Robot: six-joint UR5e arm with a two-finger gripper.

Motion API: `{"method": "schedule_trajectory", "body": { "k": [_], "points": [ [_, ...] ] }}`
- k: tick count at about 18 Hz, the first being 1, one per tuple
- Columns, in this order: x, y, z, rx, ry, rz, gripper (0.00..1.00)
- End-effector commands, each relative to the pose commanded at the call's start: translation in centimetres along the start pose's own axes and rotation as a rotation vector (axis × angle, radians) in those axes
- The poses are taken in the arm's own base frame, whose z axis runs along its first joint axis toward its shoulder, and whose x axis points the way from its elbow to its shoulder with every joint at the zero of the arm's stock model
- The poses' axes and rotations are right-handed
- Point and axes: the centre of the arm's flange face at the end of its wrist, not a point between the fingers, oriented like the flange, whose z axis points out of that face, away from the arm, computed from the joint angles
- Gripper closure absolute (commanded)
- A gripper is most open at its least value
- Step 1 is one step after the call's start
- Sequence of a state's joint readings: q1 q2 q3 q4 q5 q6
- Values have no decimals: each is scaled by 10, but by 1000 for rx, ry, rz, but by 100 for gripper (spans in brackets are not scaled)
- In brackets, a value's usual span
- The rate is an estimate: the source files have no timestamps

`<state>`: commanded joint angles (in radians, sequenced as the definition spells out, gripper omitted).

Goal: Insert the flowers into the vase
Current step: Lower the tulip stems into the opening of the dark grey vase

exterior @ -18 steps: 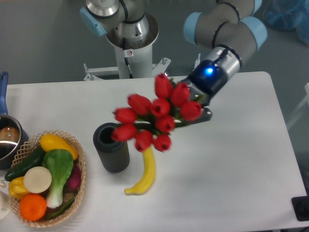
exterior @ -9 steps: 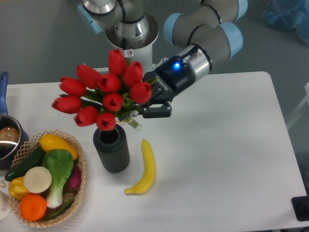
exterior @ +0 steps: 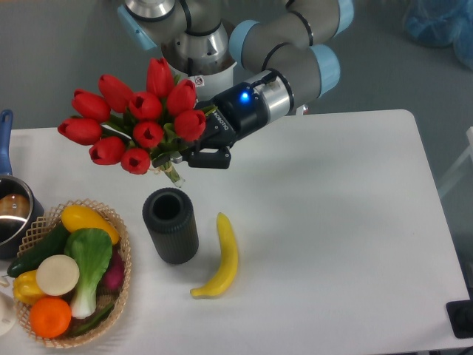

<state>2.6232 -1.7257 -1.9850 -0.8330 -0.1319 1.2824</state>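
The flowers (exterior: 133, 118) are a tight bunch of red tulip buds with green leaves, held in the air at the upper left, above and behind the vase. My gripper (exterior: 194, 151) is shut on their stems, with the stem ends poking out below the fingers. The vase (exterior: 171, 225) is a dark ribbed cylinder standing upright on the white table (exterior: 332, 222), its round mouth open and uncovered, below the stem ends and apart from them.
A yellow banana (exterior: 222, 259) lies just right of the vase. A wicker basket (exterior: 118, 296) of vegetables and fruit stands at the front left. A metal pot with a blue handle (exterior: 6, 207) is at the left edge. The robot base (exterior: 196, 52) stands behind.
My gripper has carried the flowers left and upward, from beside the vase to above and behind it. The buds no longer cover the vase mouth.
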Motion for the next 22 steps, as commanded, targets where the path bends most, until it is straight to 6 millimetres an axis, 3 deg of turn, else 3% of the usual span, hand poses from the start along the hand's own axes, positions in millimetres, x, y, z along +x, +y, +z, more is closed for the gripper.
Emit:
{"method": "schedule_trajectory", "body": {
  "k": [13, 22],
  "points": [
    [-29, 28, 4, 4, 11, -5, 85],
    [-37, 41, 12, 8, 27, 19, 85]
  ]
}}
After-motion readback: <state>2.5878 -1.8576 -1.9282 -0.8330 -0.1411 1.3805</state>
